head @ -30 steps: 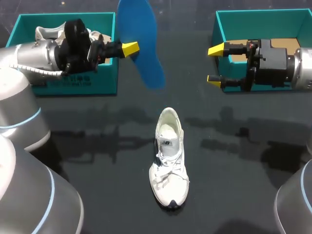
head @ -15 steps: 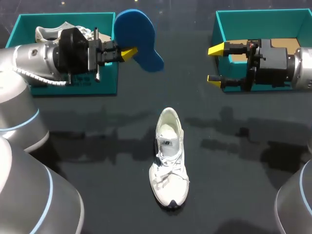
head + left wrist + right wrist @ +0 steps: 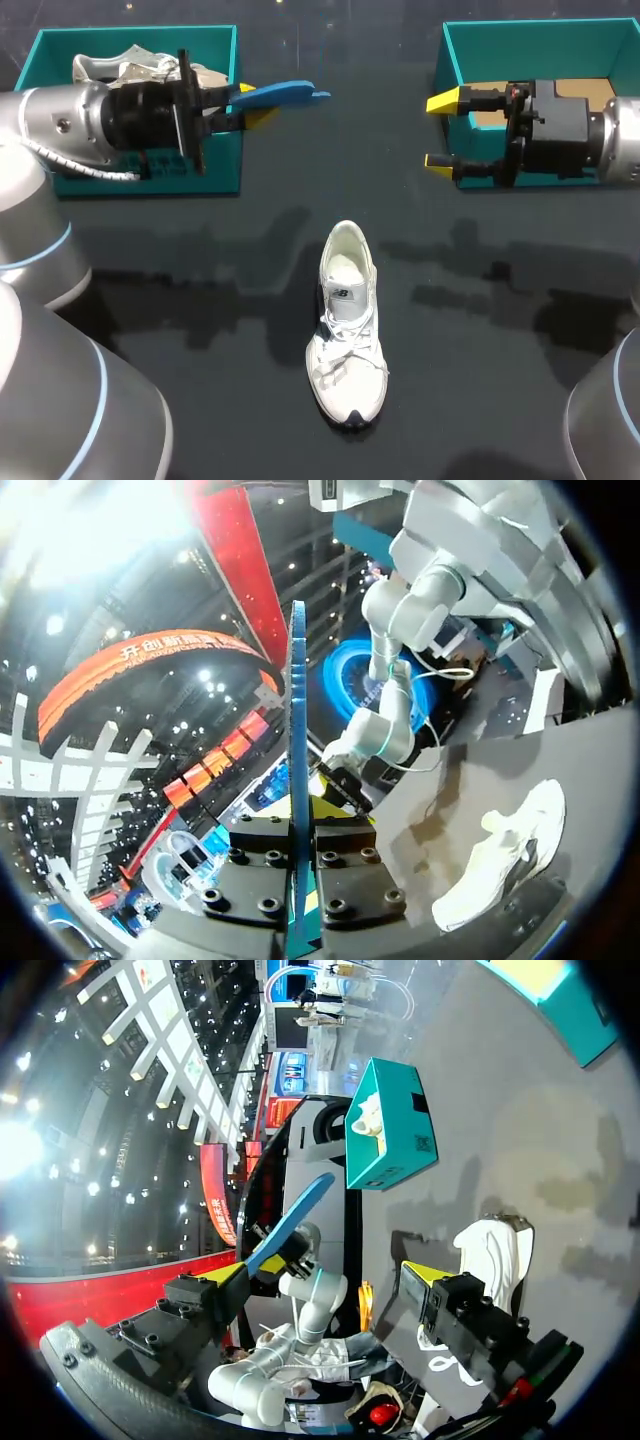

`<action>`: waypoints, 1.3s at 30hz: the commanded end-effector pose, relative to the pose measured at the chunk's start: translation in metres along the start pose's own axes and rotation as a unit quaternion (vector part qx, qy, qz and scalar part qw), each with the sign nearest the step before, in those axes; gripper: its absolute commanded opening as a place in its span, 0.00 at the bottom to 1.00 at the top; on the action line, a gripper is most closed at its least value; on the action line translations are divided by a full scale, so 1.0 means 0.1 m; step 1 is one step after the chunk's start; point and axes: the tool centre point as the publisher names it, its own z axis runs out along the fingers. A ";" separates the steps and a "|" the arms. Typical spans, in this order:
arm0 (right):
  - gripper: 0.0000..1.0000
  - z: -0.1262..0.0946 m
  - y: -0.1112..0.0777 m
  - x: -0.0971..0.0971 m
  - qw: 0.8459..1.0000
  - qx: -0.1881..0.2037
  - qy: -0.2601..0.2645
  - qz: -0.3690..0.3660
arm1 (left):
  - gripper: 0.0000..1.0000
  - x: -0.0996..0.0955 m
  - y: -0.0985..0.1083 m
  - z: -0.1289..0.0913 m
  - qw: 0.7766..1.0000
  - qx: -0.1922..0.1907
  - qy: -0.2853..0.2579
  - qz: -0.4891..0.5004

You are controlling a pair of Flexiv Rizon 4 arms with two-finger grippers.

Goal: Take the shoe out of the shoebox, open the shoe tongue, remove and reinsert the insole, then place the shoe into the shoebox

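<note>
The white shoe (image 3: 346, 325) lies on the dark surface, toe toward me and heel away. It sits between my two sets of jaws and well apart from both. From the left wrist it shows (image 3: 500, 865) off to one side of the left jaws and lower than them.

The blue insole (image 3: 280, 95) is out of the shoe. My left jaws are clamped on one long side of it, and the rest sticks out ahead of them, held in the air. Seen from that wrist it is a thin edge-on strip (image 3: 298, 780) between the fingers.

My right jaws are spread wide and hold nothing. They hang in front of the teal shoebox (image 3: 540, 30) behind them. A second teal box (image 3: 215, 170), behind my left jaws, holds another shoe (image 3: 110, 68).

By my reading, the shoe is out of its box, its mouth is opened, and the insole is removed. Reinserting the insole and boxing the shoe are left.

A second ago the insole stood tall with its broad face showing. My left wrist has since rolled, so the insole now shows its thin edge. The shoe and my right arm (image 3: 600, 140) have not moved.
</note>
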 end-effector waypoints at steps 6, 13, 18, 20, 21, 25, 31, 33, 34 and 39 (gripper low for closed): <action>1.00 0.01 -0.01 0.00 1.000 -0.001 -0.001 0.000 | 0.00 0.02 0.02 -0.01 0.999 0.007 -0.003 0.050; 1.00 0.01 -0.01 0.00 1.000 -0.001 -0.001 0.000 | 0.00 0.07 0.07 0.11 0.984 -0.004 0.017 0.179; 1.00 0.01 -0.01 0.00 1.000 -0.001 -0.001 0.000 | 0.00 0.08 0.12 0.13 0.967 -0.016 0.033 0.252; 1.00 0.01 -0.01 0.00 1.000 -0.001 -0.001 0.000 | 0.00 0.10 0.16 0.14 0.964 -0.020 0.038 0.261; 1.00 0.01 -0.01 0.00 1.000 -0.001 -0.001 0.000 | 0.00 0.10 0.18 0.15 0.964 -0.023 0.040 0.263; 1.00 0.06 -0.04 0.00 0.999 0.023 -0.010 -0.033 | 0.00 0.12 0.25 0.18 0.960 -0.036 0.055 0.271; 1.00 0.11 -0.09 0.05 0.997 0.034 -0.026 -0.059 | 0.00 0.18 0.35 0.24 0.947 -0.071 0.069 0.307; 1.00 0.13 -0.09 0.06 0.997 0.034 -0.033 -0.065 | 0.00 0.20 0.38 0.26 0.942 -0.079 0.071 0.318; 1.00 0.14 -0.10 0.07 0.997 0.038 -0.035 -0.065 | 0.00 0.21 0.39 0.27 0.943 -0.078 0.072 0.316; 1.00 0.23 -0.12 0.06 0.995 0.050 -0.033 -0.080 | 0.00 0.30 0.44 0.30 0.937 -0.088 0.082 0.328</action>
